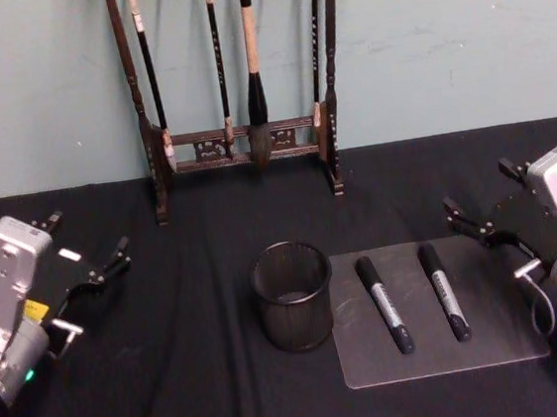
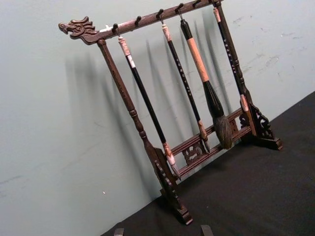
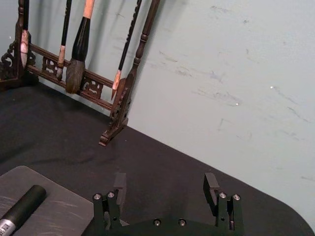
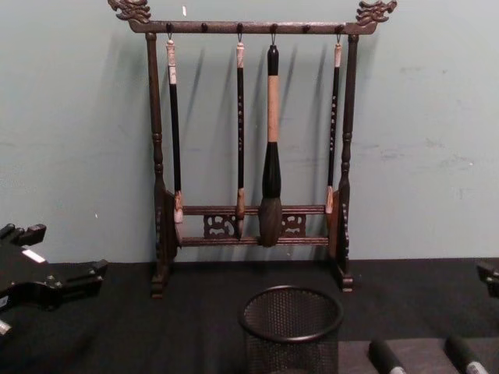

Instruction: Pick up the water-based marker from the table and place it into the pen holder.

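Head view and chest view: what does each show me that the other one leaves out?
Head view: two markers at full length, lying side by side on a grey mat, and the left gripper and right gripper whole, both open, at either side. Chest view: the top bar of the rack, with its carved dragon heads. Shared: the pen holder, the rack's lower half, four hanging brushes, the black cloth, and bits of the markers and grippers.
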### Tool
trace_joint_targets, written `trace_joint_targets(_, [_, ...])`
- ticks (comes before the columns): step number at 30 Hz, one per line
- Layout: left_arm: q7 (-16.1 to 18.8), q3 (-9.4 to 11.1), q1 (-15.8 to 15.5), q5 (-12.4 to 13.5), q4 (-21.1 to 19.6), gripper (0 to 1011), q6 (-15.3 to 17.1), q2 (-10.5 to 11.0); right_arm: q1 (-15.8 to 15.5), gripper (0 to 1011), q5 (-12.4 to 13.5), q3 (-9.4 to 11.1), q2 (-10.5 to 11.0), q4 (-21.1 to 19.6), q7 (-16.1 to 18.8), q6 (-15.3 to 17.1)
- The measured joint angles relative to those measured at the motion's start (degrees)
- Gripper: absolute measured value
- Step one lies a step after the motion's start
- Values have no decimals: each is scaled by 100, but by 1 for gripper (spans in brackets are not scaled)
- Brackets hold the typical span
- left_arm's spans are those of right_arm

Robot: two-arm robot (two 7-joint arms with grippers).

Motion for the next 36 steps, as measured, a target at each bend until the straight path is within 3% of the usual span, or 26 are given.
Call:
trace_joint_targets(5, [0,0,0,0,0,1009,0,0,-17,1000,241,127,-65,-50,298,265])
trace_joint_targets(13, [0,0,0,0,0,1009,0,0,-164,1002,826,410,-111,-439,768,1370])
trace_joint_targets(18, [0,0,0,0,0,1009,0,0,-219,1002,827,440,-96,-614,757,1734])
trace_joint_targets(19, [0,0,0,0,0,1009,0,0,-293,1002,826,484,-86,-815,771,2138])
trace_joint_targets(20, [0,0,0,0,0,1009,0,0,-311,1000,832,500,-91,-859,782,2234])
trace_joint_targets(36, [0,0,0,0,0,1009,0,0,-500,1000,827,610,-357,-1125,782,3082])
